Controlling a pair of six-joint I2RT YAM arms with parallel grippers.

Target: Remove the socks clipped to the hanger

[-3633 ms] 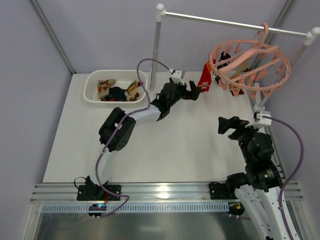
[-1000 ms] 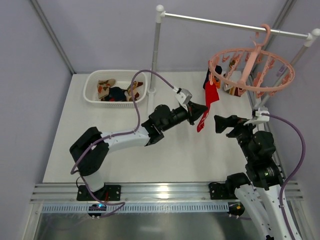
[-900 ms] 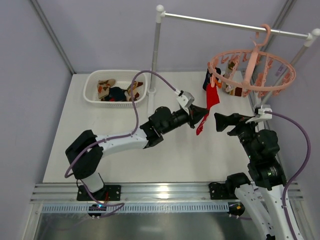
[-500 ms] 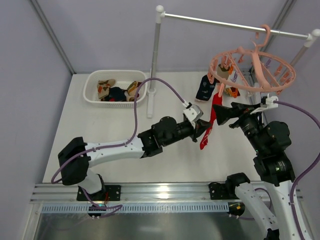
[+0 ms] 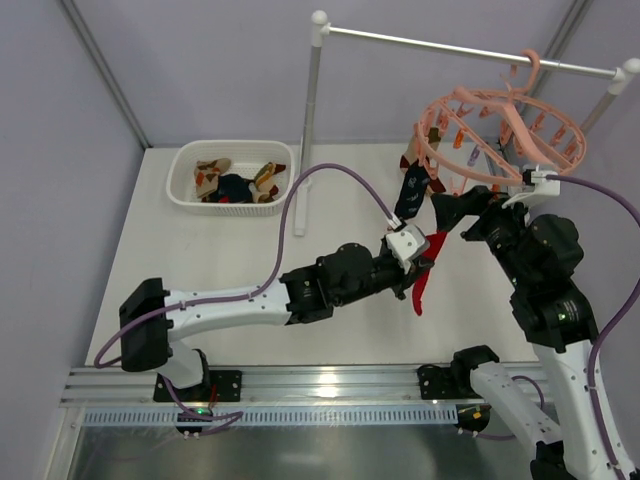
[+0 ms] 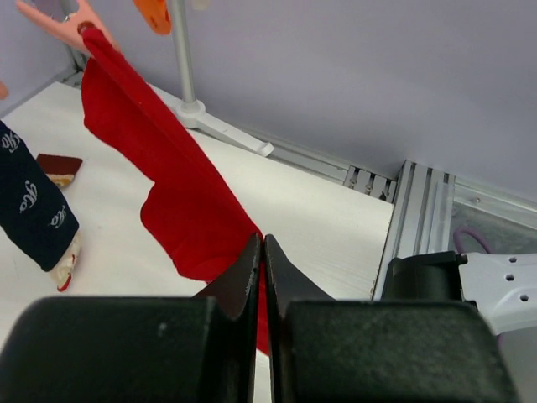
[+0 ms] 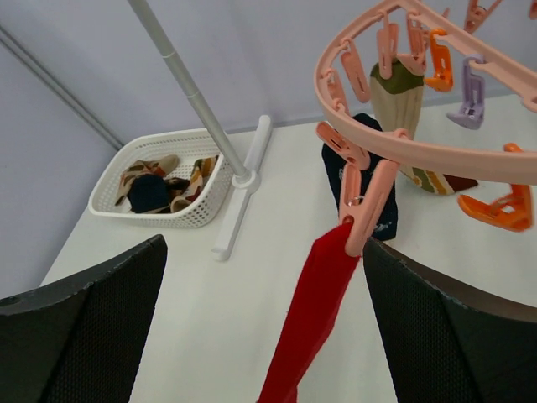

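Red sock (image 5: 424, 262): soft, plain red knit. Its upper end is pinched in a salmon peg (image 7: 365, 201) on the rim of the hanger (image 5: 500, 125). The long axis slants from that peg down toward the near edge of the table (image 5: 200, 290), and the fabric is taut between peg and grip. The free end dangles below the grip, above the table.

Left gripper (image 5: 418, 262): jaws pressed fully together on the red sock, partway along its length. A thin fold of fabric is sandwiched between the black fingers (image 6: 247, 260). The left arm is stretched long and low from its base at the near left, with the forearm running rightward across the table.

Right gripper (image 5: 445, 212): jaws spread wide, nothing in them. In the right wrist view the peg and sock hang ahead, in line with the gap between the jaws. The right arm is raised high, its wrist up beside the hanger's lower rim.

Hanger: a round plastic ring with crossbars, its hook over the white rail (image 5: 470, 45). It is tilted, with the rim holding the red sock lowest. A navy sock (image 5: 408, 195) and an olive-topped sock (image 7: 396, 96) hang from neighbouring pegs.

A white mesh basket (image 5: 190, 195) at the far left holds loose socks.
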